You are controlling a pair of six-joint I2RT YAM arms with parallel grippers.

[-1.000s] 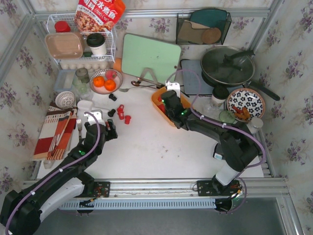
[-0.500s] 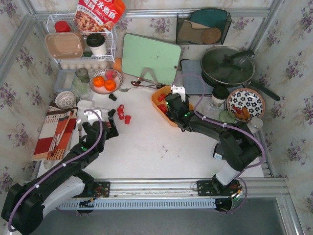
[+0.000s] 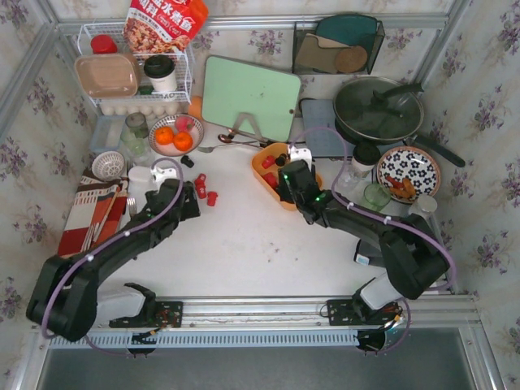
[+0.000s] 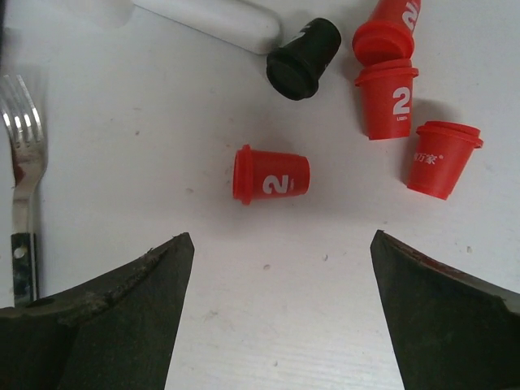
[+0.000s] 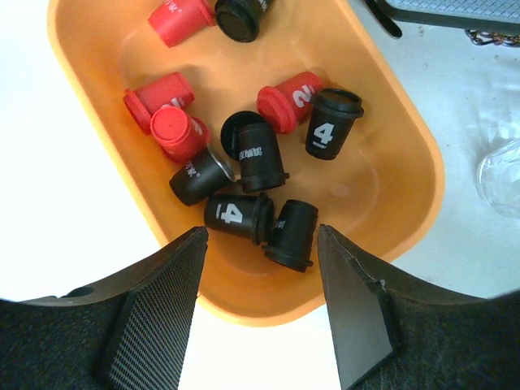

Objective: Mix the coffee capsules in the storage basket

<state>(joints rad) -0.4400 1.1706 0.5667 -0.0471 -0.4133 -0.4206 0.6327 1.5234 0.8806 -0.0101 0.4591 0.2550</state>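
Observation:
The orange storage basket (image 5: 406, 175) holds several red and black coffee capsules (image 5: 256, 154) lying jumbled in it. My right gripper (image 5: 262, 231) hangs open over the basket's near end, with nothing between its fingers; in the top view it (image 3: 286, 180) covers part of the basket (image 3: 257, 171). Left of the basket, loose capsules lie on the white table: a red one on its side (image 4: 272, 175), more red ones (image 4: 386, 97) and a black one (image 4: 305, 57). My left gripper (image 4: 282, 236) stands wide open just short of the lying red capsule, touching nothing.
A fork (image 4: 24, 162) and a white object (image 4: 211, 16) lie left of the loose capsules. A bowl of oranges (image 3: 175, 134), a green cutting board (image 3: 250, 96), a pan (image 3: 378, 110), a patterned plate (image 3: 408, 172) and a glass (image 3: 376, 195) ring the work area.
My left arm has reached forward toward the loose capsules and its jaws have spread. My right gripper has opened wider and shifted slightly right over the basket.

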